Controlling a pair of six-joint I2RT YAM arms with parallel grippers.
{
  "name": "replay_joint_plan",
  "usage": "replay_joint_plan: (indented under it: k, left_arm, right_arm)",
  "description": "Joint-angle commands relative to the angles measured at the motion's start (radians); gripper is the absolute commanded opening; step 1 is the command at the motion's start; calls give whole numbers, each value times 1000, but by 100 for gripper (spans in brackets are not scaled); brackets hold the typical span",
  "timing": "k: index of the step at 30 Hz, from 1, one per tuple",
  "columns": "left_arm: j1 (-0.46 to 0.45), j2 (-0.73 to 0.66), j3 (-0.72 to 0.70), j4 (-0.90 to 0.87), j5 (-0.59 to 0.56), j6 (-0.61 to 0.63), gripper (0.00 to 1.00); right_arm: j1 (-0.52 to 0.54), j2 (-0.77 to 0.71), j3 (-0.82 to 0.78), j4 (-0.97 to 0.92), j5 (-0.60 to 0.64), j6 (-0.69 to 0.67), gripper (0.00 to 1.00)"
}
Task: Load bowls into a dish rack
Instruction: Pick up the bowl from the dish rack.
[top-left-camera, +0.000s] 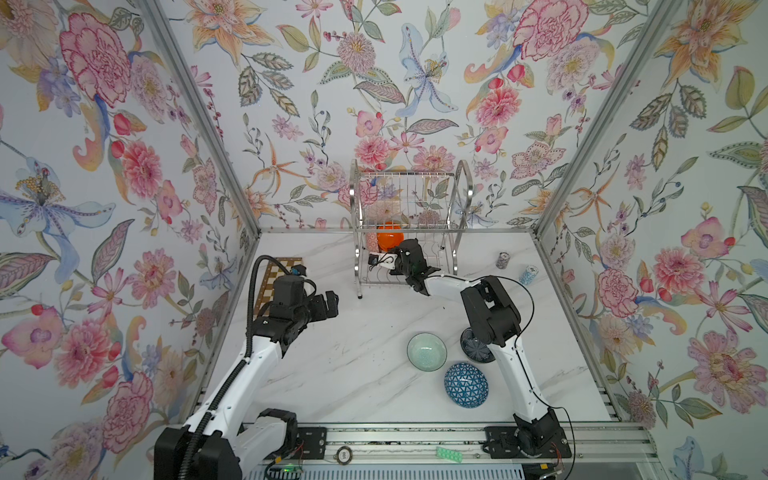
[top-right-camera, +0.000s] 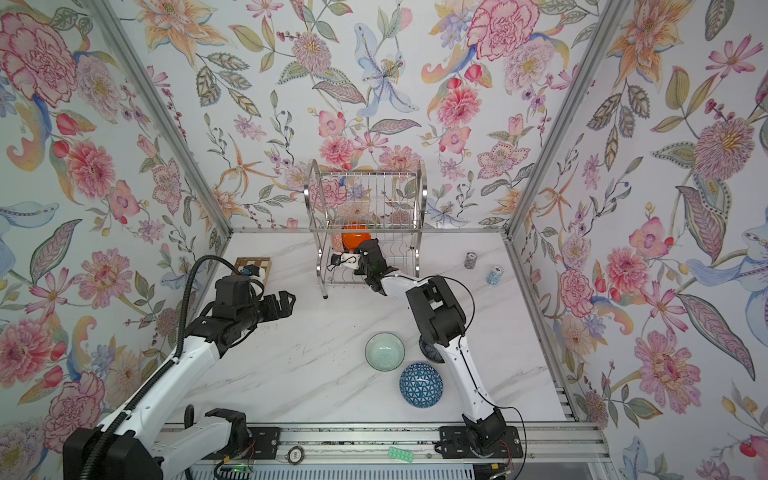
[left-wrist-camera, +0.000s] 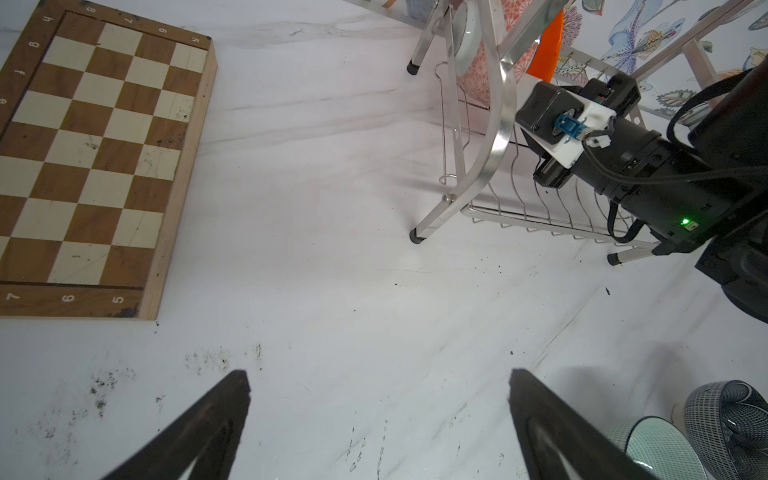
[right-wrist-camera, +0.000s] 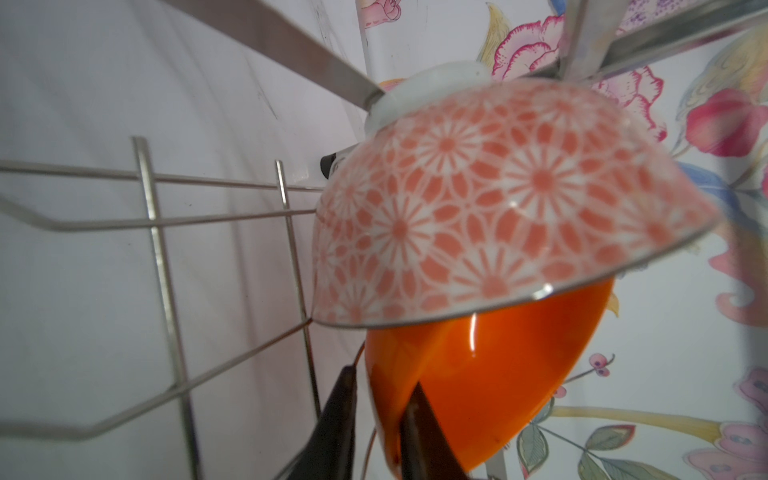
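Observation:
The chrome dish rack (top-left-camera: 409, 195) (top-right-camera: 365, 195) stands at the back of the table. On its lower shelf a glossy orange bowl (top-left-camera: 390, 240) (right-wrist-camera: 478, 395) stands on edge. It leans against a bowl with an orange-and-white lattice outside (right-wrist-camera: 498, 208) (left-wrist-camera: 478, 79). My right gripper (right-wrist-camera: 384, 378) reaches into that shelf and is closing on the orange bowl's rim, one finger on each side. My left gripper (left-wrist-camera: 378, 382) (top-left-camera: 332, 305) hangs open and empty over bare table, left of the rack. A mint bowl (top-left-camera: 427, 351), a navy bowl (top-left-camera: 473, 347) half under the right arm, and a blue triangle-patterned bowl (top-left-camera: 466, 385) sit at front right.
A brown-and-cream chessboard (top-left-camera: 276, 270) (left-wrist-camera: 91, 158) lies at the left edge behind the left arm. Two small patterned cylinders (top-left-camera: 503, 260) (top-left-camera: 528, 275) stand right of the rack. A green packet (top-left-camera: 449, 454) lies on the front rail. Floral walls close in three sides.

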Motion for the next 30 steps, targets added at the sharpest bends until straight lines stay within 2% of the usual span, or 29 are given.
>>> replay_joint_plan:
  k: [1,13,30]
  left_arm:
    - [-7,14,-10,3,-8,18,99]
    - [-7,17,-9,5,-3,18,99]
    - [-8,7,-10,7,0,17,99]
  right_arm:
    - [-12,33,30,-41,8,-22,16]
    - [-9,-1,-14,13,23,-11,2]
    - [-5,-92,-148,168,35,106,0]
